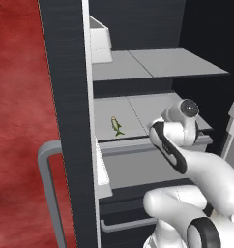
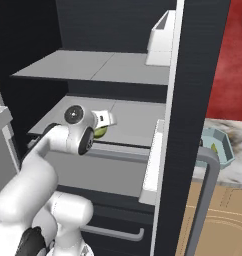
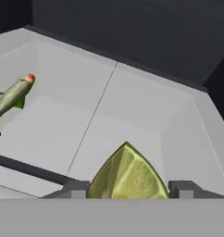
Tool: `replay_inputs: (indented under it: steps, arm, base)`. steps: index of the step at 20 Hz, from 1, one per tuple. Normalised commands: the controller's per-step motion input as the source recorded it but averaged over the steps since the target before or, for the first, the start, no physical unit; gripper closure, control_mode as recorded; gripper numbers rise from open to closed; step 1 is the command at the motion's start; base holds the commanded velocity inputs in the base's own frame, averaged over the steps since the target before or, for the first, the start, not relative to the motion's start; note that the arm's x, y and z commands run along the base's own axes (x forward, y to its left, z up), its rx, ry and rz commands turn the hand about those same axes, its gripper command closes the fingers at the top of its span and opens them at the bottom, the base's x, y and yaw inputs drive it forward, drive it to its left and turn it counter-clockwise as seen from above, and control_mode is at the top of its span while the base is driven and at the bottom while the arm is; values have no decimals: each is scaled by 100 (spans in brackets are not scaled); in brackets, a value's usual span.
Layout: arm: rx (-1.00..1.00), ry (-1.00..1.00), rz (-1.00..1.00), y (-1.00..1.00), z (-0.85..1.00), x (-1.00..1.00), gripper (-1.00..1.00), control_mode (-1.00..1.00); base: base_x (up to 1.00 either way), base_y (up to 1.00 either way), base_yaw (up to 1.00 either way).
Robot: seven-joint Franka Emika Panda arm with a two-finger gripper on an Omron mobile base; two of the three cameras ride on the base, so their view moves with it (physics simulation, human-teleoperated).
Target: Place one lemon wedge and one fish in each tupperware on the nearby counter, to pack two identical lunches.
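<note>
From my left side, a dark red wall [image 1: 17, 97] fills the far left, with the fridge's open door [image 1: 65, 121] standing edge-on against it and a grey bar handle [image 1: 46, 160] curving down its face. Past the door lie the grey fridge shelves: an upper shelf [image 1: 157, 65] with a white bin [image 1: 100, 43] at its left end, and a middle shelf [image 1: 124, 114] below it, all set in a dark interior. On that middle shelf a small green fish [image 1: 117, 126] with a reddish head lies flat, left of my wrist and apart from it. Along my hand, the fish [image 3: 12, 97] sits to the upper left on the pale shelf floor, and a lemon wedge [image 3: 127, 173] stands point-up right between my two dark finger tips [image 3: 77, 189]. My gripper [image 3: 127, 190] stands about half open with the wedge between the jaws; whether the pads are actually pressing on it I cannot tell. From my right side, a bit of yellow-green wedge [image 2: 100, 132] peeks out beside my hand over the middle shelf. Further right, beyond the door edge, the marbled counter [image 2: 233, 170] runs over tan cabinet fronts [image 2: 228, 210], and on it sits the pale blue octagonal tupperware [image 2: 220, 145] with something small and yellowish [image 2: 213, 147] inside, too small to name.
</note>
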Motion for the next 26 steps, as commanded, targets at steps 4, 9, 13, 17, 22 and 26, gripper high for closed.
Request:
replay_inputs:
  steps: [4,9,13,17,22,26]
  arm:
    - [0,13,0,-2,15,-72,100,-100]
    - [0,0,0,0,0,-72,100,-100]
    - [-1,-10,0,0,0,-72,100,-100]
    - [0,-7,0,0,0,-63,100,100]
    - [0,0,0,0,0,0,100,100]
    - [0,0,0,0,0,0,100,100]
  base:
    - [0,0,0]
    - [0,0,0]
    - [0,0,0]
    - [-22,0,0]
    - [-97,0,0]
    - [-100,-12,0]
